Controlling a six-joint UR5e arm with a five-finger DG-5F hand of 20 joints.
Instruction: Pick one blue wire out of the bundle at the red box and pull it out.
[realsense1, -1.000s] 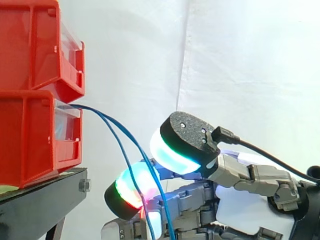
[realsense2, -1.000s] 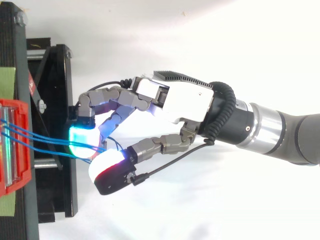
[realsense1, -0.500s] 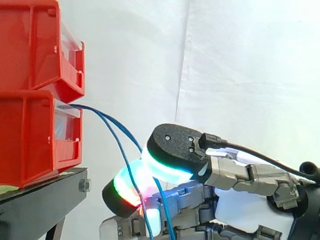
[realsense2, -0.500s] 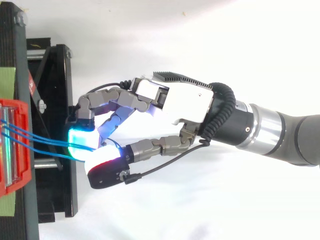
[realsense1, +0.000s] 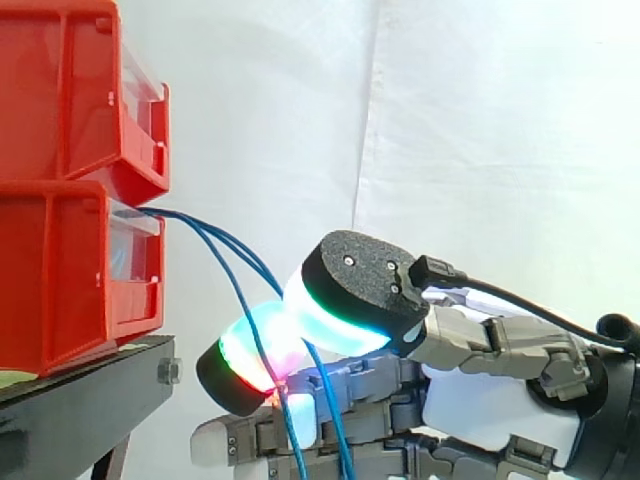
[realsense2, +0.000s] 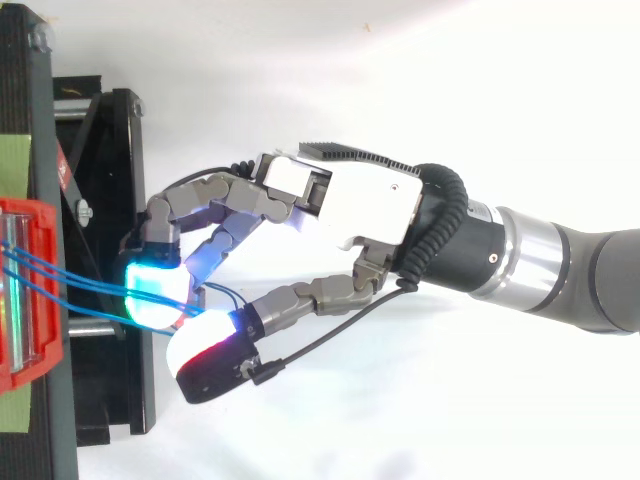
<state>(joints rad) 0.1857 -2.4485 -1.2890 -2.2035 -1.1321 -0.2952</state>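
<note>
Two red boxes stacked at the left of the side view: lower red box (realsense1: 70, 280) on a black stand (realsense1: 80, 415), upper red box (realsense1: 70, 90) on top of it, white curtain (realsense1: 480, 130) behind. Out of the lower red box's front lip, a bundle of blue wires (realsense1: 185, 220), arcing down and away to the right of the box. Just right of that box and lower than its lip, the hand (realsense2: 360, 205), wrist off to the right, fingers curled toward the box. Pinching the blue wires between the thumb pad (realsense1: 350, 290), glowing cyan and green, and a finger pad (realsense1: 250, 355), glowing green and red, the two pressed together on the strands. Cannot tell how many strands sit in the pinch. Below the pads, more blue wire hanging down past the fingers. From above, strands stretched from the lower red box across to the pinch.
</note>
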